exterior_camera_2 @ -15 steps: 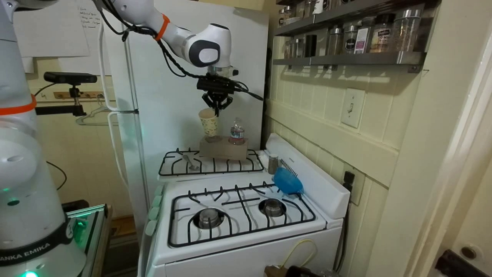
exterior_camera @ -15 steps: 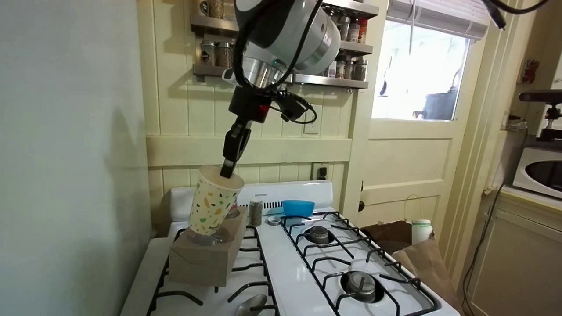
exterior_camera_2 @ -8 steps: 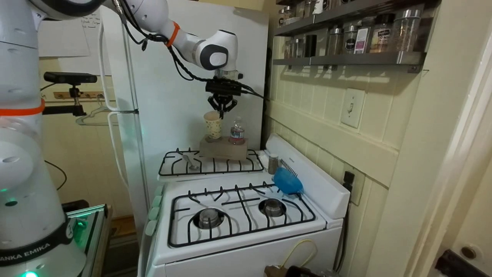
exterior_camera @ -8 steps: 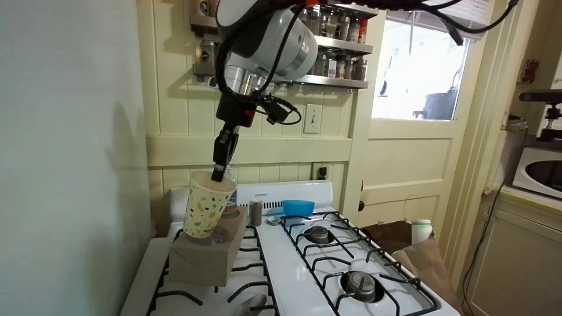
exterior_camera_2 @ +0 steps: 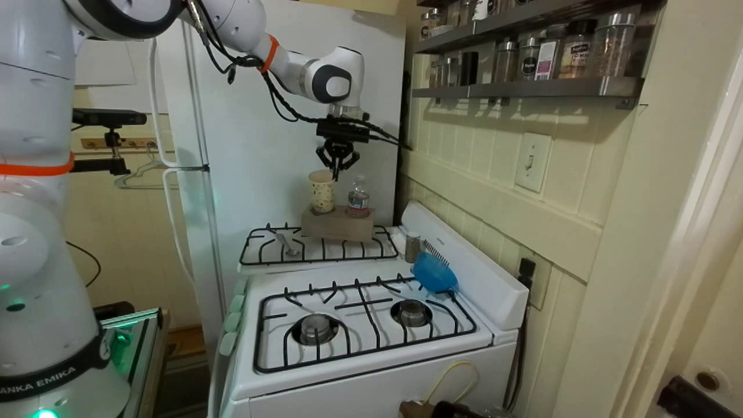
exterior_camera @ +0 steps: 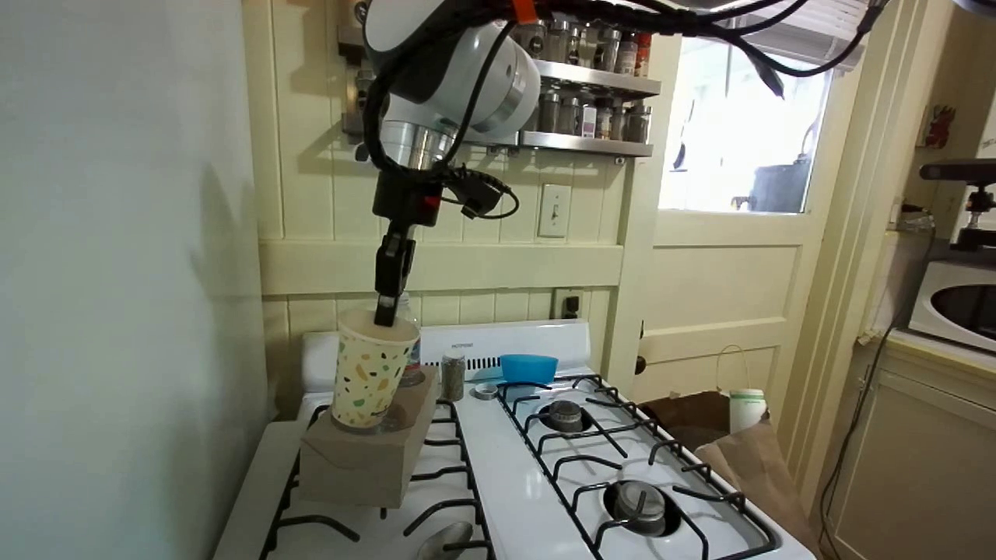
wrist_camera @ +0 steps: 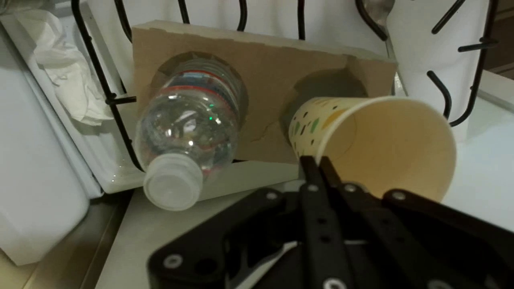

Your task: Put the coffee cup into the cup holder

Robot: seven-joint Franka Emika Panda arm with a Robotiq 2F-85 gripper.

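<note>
Gripper (wrist_camera: 317, 161): pointed downward over the worktop (exterior_camera: 506, 474), toward its edge beside the fridge (exterior_camera_2: 255, 162); the 2 fingers (wrist_camera: 312, 178) are set nearly together, with the wall of the coffee cup (exterior_camera: 373, 373) pinched between them at the rim.
Coffee cup: hung below the fingers and on their front-edge side, 1 finger being placed inside the mouth and 1 outside; slightly tilted. Its base is held at the well (wrist_camera: 331, 86) nearer the front edge; whether it is sunk in cannot be told.
Cup holder (wrist_camera: 263, 92): set on the black grate (wrist_camera: 116, 99) near the fridge-side edge, with 2 round wells shown in its top.
Bottle (wrist_camera: 188, 120): seated in the well nearer the rear edge, apart from the cup.
Spoon (exterior_camera: 450, 537): laid toward the front edge, on the fridge side.
Spice jar (exterior_camera: 453, 377): stood at the rear edge, between the cup holder and the blue bowl (exterior_camera: 529, 368).
Blue bowl: placed along the rear edge, farther from the fridge.
</note>
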